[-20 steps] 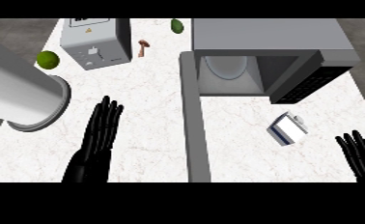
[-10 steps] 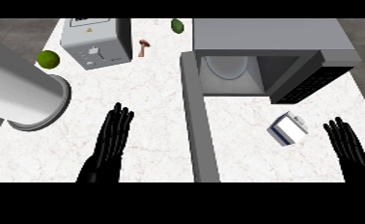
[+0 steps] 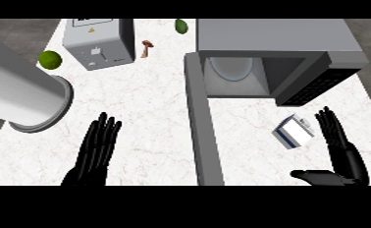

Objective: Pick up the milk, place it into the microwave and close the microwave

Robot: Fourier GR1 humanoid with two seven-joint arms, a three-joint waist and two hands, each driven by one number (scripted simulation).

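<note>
Milk [image 3: 293,132] lies just left of my right hand [image 3: 339,146], fingers straight and spread, its long axis seemingly slanting away toward the microwave [image 3: 279,38].

A white marble-look counter [image 3: 152,104] with faint brown veining filling much of the view, lit evenly, with dark grey floor [image 3: 29,30] peeking past the top-left corner.
</note>
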